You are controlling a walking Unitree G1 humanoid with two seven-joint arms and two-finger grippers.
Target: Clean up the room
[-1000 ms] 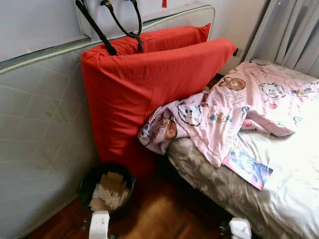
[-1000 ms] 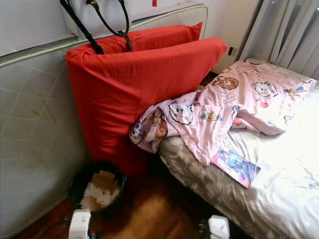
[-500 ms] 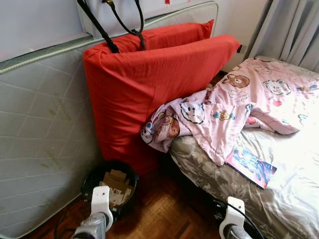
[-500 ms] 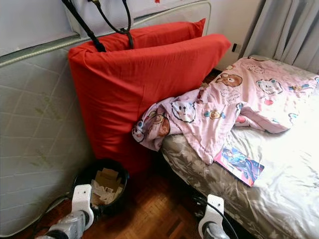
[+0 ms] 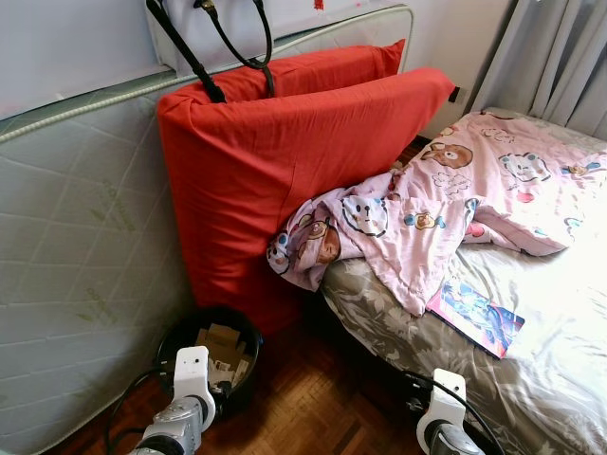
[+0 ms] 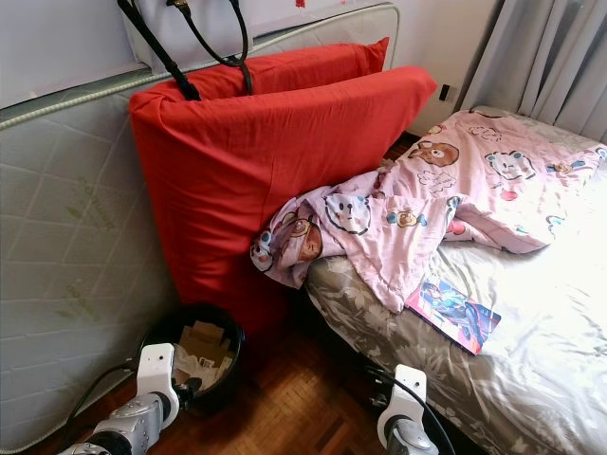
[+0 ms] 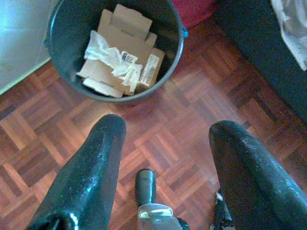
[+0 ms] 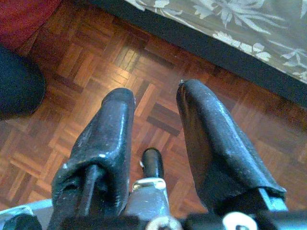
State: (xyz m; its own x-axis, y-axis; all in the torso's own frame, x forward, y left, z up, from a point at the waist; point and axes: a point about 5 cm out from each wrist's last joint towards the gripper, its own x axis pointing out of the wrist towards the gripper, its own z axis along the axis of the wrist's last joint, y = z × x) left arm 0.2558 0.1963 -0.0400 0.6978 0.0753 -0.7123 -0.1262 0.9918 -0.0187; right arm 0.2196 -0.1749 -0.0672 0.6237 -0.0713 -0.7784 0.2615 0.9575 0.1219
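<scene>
A black waste bin (image 7: 115,52) stands on the parquet floor (image 8: 96,72) at the foot of a red cushion (image 5: 285,161), and it holds flattened cardboard pieces (image 7: 120,45) with some crumpled white paper (image 7: 112,57) lying on top. The left gripper (image 7: 165,139) hangs just above the floor near the bin's rim, its jaws spread wide and holding nothing; in the head views its silver arm (image 5: 185,403) sits right beside the bin. The right gripper (image 8: 156,115) hovers over bare parquet close to the dark base of the bed (image 6: 531,379), its jaws also apart and empty, with the bed's floral grey sheet (image 8: 230,24) hanging along the edge beyond it. The red cushion stands on its edge and leans against a pale quilted mattress (image 5: 76,246) propped upright along the wall, with a second red cushion (image 5: 332,66) tucked behind the first. Black bag straps (image 5: 228,47) hang down over the top of the red cushions. On the bed, a pink blanket printed with cartoon bears (image 5: 446,199) lies rumpled, one corner spilling over the bed's end and touching the red cushion. A colourful thin book (image 5: 474,318) lies flat on the sheet just beside the blanket's lower edge. Grey curtains (image 5: 560,57) hang behind the far side of the bed.
</scene>
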